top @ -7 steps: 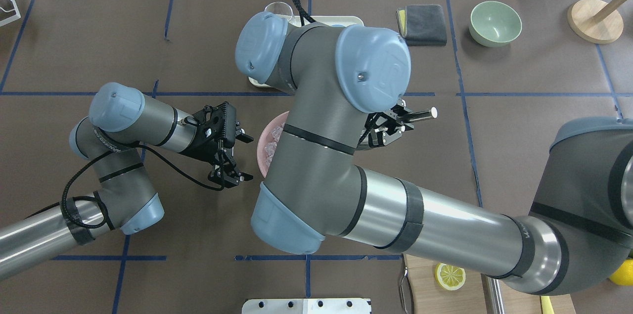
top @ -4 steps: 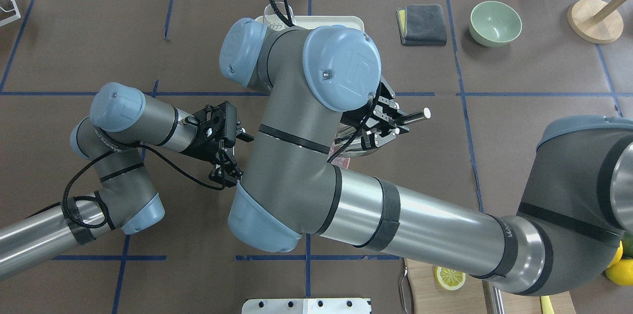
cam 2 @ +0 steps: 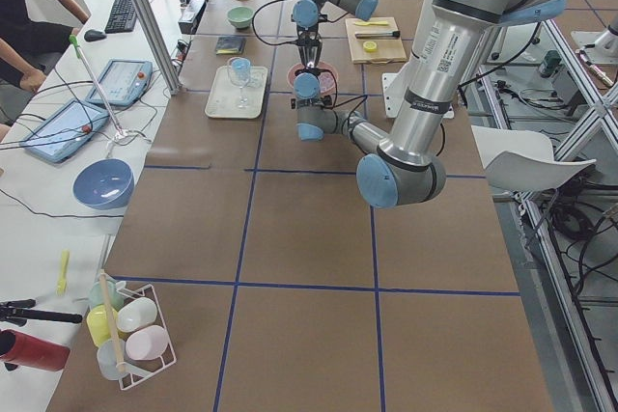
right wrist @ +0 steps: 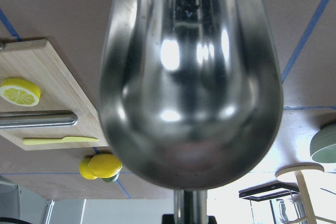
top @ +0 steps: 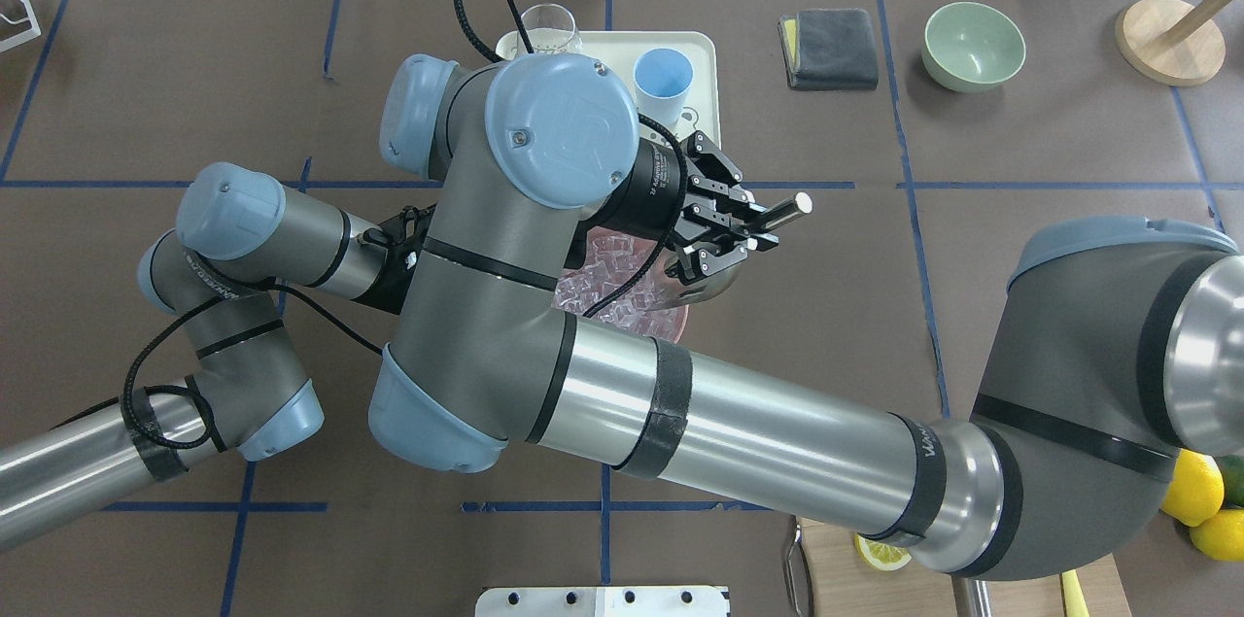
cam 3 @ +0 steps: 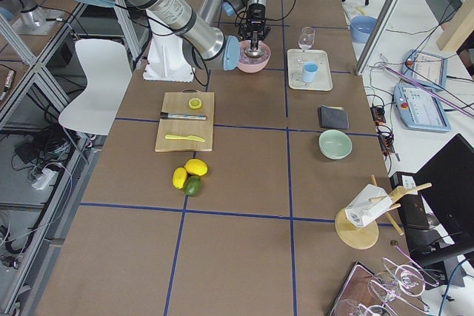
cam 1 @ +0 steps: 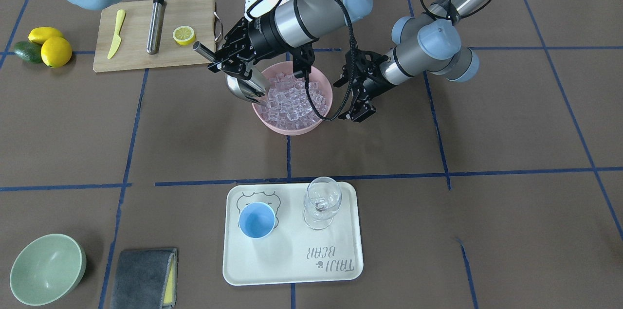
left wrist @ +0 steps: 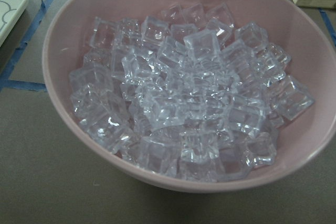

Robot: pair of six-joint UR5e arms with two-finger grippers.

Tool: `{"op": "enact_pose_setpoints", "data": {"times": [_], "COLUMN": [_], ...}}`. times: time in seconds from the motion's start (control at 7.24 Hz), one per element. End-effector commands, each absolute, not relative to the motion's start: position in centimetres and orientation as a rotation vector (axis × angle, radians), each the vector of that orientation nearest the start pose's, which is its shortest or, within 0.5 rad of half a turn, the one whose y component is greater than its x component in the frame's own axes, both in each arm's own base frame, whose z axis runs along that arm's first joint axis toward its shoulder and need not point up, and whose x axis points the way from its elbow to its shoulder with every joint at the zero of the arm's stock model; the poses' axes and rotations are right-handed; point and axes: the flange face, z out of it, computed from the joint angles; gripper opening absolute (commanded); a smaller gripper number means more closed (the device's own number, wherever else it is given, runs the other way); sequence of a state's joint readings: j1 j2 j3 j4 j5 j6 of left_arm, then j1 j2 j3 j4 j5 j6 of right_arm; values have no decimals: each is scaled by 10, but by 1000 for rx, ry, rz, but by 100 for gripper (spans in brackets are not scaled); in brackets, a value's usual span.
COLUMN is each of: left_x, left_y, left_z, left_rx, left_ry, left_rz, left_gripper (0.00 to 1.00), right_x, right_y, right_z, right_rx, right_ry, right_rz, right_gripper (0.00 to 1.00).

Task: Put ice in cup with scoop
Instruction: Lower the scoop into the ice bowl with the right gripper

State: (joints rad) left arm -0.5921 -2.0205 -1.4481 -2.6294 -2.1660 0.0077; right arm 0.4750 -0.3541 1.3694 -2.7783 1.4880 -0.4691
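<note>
My right gripper [cam 1: 228,59] is shut on the rod handle of the shiny steel scoop [cam 1: 245,87]. The scoop tilts down, with its mouth at the rim of the pink bowl [cam 1: 321,117]. The bowl is heaped with clear ice cubes [cam 1: 292,97]. In the right wrist view the scoop's trough [right wrist: 189,77] looks empty. My left gripper [cam 1: 359,107] is open and empty, close beside the bowl's other side; its camera looks into the ice [left wrist: 184,108]. The light-blue cup [cam 1: 256,220] stands empty on the white tray [cam 1: 292,263], also in the overhead view [top: 663,78].
A clear stemmed glass [cam 1: 321,202] stands on the tray beside the cup. A cutting board [cam 1: 136,58] holds a yellow knife, a steel cylinder [cam 1: 155,27] and a lemon half. Lemons [cam 1: 48,46], a green bowl [cam 1: 46,267] and a grey cloth [cam 1: 143,277] lie further off.
My right arm has swung left in the overhead view, carrying the scoop left and slightly farther over the bowl's edge and uncovering the cup. The left arm has not moved.
</note>
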Motion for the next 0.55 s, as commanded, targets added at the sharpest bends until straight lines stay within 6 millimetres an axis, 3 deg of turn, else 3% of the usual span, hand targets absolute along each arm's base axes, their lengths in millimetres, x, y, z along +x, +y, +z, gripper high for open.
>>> {"op": "enact_pose_setpoints", "data": {"times": [0.0, 0.41], "left_x": [501, 501], "left_y": [-430, -430], "left_z": [335, 336], "left_rx": [1028, 1025], "left_ry": [1143, 1142], "left_rz": [1210, 1210], "left_gripper": [100, 100], "right_x": [-551, -563], "right_y": [-439, -426], "right_z": [95, 96], "right_rx": [-193, -190], "right_ry": [200, 223], "right_rz": [-1589, -1614], "right_gripper": [0, 0]}}
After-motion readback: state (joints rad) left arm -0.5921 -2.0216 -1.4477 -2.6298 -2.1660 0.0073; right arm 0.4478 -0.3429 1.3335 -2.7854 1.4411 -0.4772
